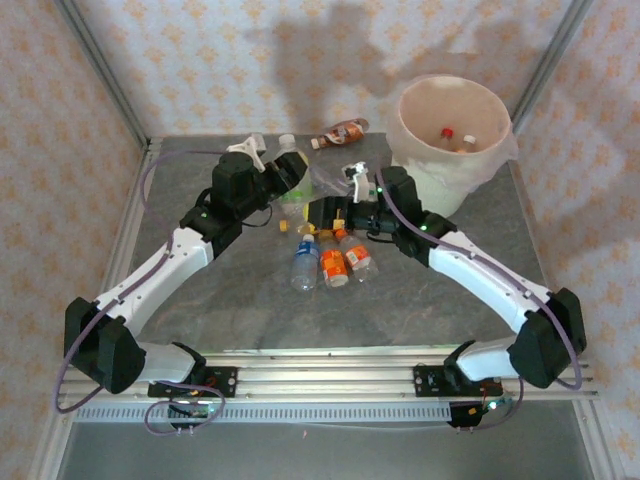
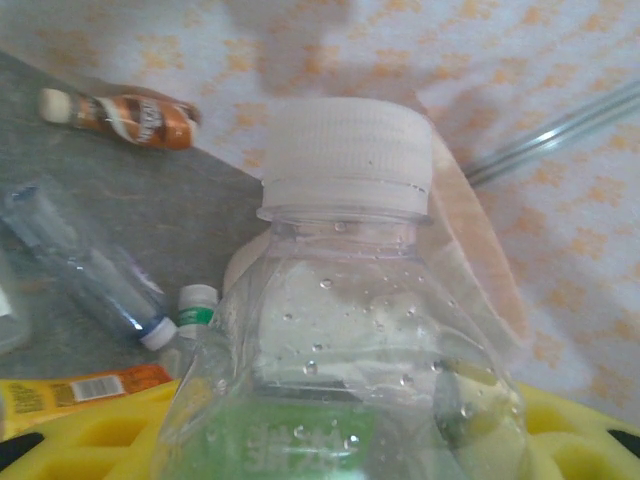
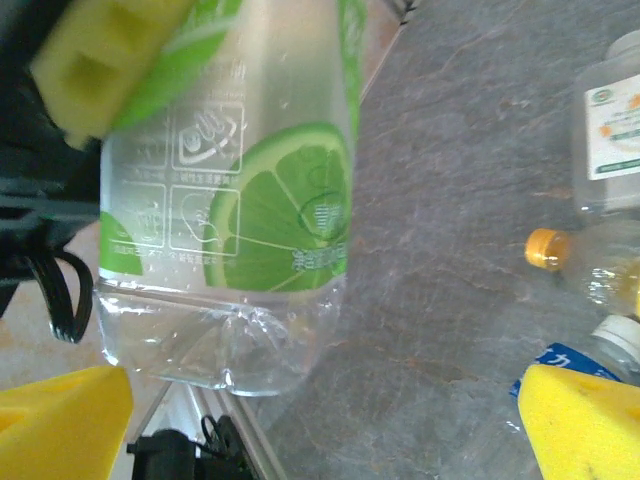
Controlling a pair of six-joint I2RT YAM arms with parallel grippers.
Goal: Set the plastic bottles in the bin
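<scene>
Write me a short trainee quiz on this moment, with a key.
1. True or false: the left gripper is shut on the lime-label bottle.
2. The right gripper is: A open, B shut on a bottle, C shut on nothing.
3. What colour is the held bottle's cap?
Key: 1 true; 2 A; 3 white.
</scene>
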